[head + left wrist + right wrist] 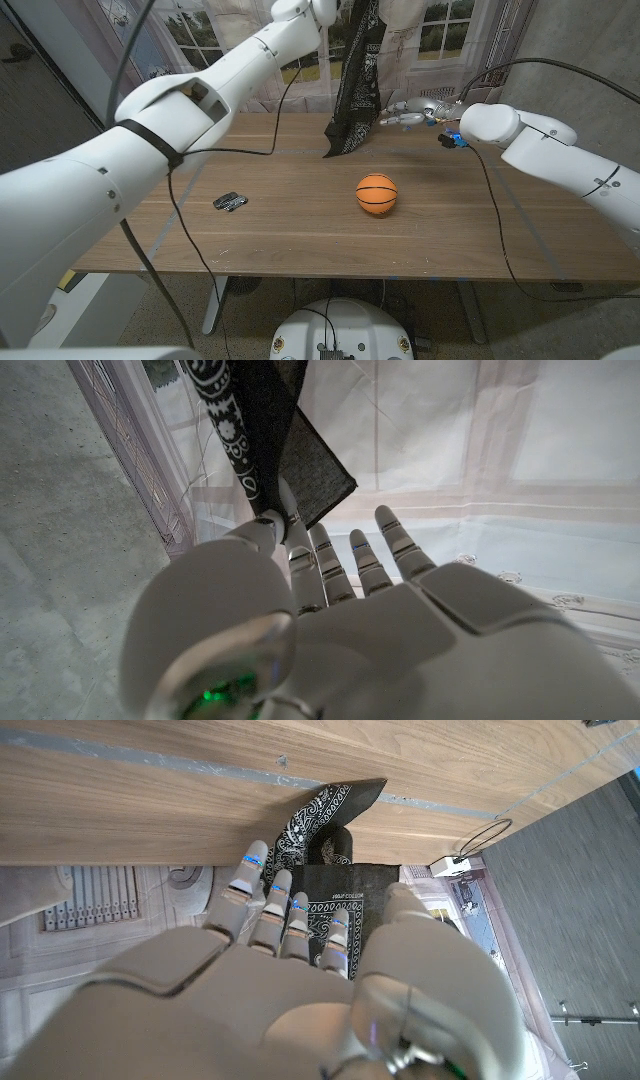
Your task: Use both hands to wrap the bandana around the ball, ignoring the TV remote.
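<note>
Fingers: left hand pinches the bandana at its top; right hand has fingers loosely apart just beside the cloth, holding nothing I can see.
Bandana: hangs down from the left fingers, lower corner touching the table.
Ball: on the table, below both hands, apart from the cloth.
Remote: well apart from the fingers, on the ball's left.

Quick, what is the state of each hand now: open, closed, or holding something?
Left hand: holds the bandana up, pinched at its top.
Right hand: beside the hanging bandana, fingers reaching toward it; it grips nothing.
</note>
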